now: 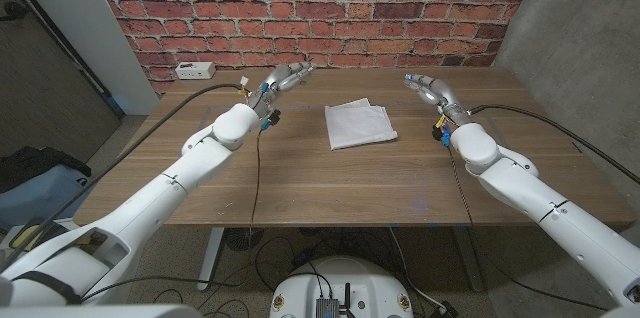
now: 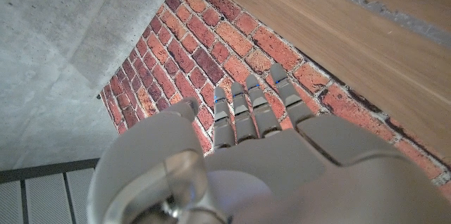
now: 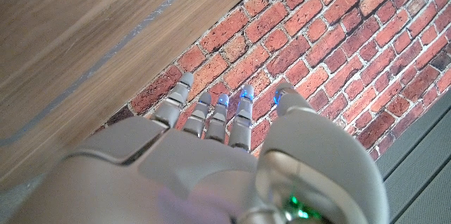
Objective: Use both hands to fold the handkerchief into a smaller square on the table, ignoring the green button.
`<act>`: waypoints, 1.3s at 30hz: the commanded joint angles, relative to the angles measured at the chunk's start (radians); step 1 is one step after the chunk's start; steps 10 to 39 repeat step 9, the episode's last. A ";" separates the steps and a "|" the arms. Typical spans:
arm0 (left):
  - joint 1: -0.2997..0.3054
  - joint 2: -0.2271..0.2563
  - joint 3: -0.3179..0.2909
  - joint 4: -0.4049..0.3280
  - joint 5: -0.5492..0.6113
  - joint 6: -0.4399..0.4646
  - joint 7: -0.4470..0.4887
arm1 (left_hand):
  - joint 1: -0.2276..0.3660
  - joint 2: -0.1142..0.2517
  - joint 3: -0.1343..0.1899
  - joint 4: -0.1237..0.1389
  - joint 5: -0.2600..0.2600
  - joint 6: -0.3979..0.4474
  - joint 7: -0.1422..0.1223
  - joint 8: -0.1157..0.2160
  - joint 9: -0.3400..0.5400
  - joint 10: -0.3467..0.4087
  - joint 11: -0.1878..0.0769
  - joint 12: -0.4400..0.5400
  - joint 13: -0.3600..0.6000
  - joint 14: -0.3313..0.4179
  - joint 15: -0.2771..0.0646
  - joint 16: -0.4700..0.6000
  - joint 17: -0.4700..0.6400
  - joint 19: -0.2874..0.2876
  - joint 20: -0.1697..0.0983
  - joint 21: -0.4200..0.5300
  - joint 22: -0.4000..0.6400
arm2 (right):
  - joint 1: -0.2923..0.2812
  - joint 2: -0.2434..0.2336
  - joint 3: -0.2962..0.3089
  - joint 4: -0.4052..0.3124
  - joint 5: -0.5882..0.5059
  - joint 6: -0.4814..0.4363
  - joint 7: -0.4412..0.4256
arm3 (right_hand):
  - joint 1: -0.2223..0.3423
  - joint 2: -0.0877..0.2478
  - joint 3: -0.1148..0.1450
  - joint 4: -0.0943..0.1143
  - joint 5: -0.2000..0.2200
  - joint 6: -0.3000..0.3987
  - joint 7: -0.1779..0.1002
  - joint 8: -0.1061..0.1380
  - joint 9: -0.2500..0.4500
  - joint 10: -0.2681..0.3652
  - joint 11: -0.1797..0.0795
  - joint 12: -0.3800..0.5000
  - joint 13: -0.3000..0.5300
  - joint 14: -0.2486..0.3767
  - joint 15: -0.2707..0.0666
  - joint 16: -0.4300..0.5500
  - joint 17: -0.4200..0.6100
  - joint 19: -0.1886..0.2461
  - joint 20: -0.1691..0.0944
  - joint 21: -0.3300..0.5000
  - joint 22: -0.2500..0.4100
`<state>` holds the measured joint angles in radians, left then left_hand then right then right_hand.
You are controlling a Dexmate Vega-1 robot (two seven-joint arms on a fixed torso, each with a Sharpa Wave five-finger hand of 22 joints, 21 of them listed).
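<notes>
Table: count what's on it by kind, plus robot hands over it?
Handkerchief: 1
White outlet box: 1
Robot hand: 2, left, right, both holding nothing
Total: 4

Both hands [image 1: 288, 76] [image 1: 424, 85] raised, empty, fingers extended.

Handkerchief [image 1: 359, 124] white, plain. Desk [image 1: 300, 178] brown wood grain. Wall [image 1: 330, 8] red brick w/ pale mortar. Left hand [image 1: 285, 79] & right hand [image 1: 425, 87] grey; arms white. Socket box [image 1: 195, 70] white
</notes>
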<state>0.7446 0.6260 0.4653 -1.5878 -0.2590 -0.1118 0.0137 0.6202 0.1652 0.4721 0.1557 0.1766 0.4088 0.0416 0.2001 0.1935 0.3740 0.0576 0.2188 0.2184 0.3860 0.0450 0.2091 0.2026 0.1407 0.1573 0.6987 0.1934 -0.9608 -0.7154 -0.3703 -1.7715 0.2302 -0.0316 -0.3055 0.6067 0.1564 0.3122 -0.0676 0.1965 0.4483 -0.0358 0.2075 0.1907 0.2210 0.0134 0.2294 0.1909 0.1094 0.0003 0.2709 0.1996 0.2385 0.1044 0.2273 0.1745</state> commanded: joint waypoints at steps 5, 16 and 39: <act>0.023 0.013 -0.057 0.154 -0.306 -0.068 -0.215 | -0.047 -0.006 -0.016 0.016 -0.005 -0.001 0.010 -0.005 0.003 0.003 0.017 0.006 0.003 0.003 0.012 0.005 0.003 -0.005 0.011 -0.002 0.003 | -0.137 0.078 0.051 -0.055 0.027 0.109 -0.146 | -0.016 -0.018 -0.004 -0.005 0.004 0.019 0.031 -0.001 -0.001 0.024 0.036 0.003 0.002 0.020 0.022 -0.004 -0.002 -0.005 0.016 -0.006 0.005; 0.042 0.001 -0.070 0.167 -0.360 -0.028 -0.191 | -0.064 -0.005 -0.021 0.019 -0.005 -0.011 0.018 -0.009 0.003 -0.006 0.025 0.002 0.003 0.003 0.019 0.006 0.004 -0.006 0.015 -0.003 0.003 | -0.157 0.108 0.030 -0.062 0.025 0.184 -0.136 | -0.020 -0.019 -0.004 -0.005 0.003 0.020 0.031 -0.002 -0.001 0.028 0.036 0.003 0.002 0.021 0.021 -0.006 -0.002 -0.006 0.018 -0.007 0.005; 0.042 0.001 -0.070 0.167 -0.360 -0.028 -0.191 | -0.064 -0.005 -0.021 0.019 -0.005 -0.011 0.018 -0.009 0.003 -0.006 0.025 0.002 0.003 0.003 0.019 0.006 0.004 -0.006 0.015 -0.003 0.003 | -0.157 0.108 0.030 -0.062 0.025 0.184 -0.136 | -0.020 -0.019 -0.004 -0.005 0.003 0.020 0.031 -0.002 -0.001 0.028 0.036 0.003 0.002 0.021 0.021 -0.006 -0.002 -0.006 0.018 -0.007 0.005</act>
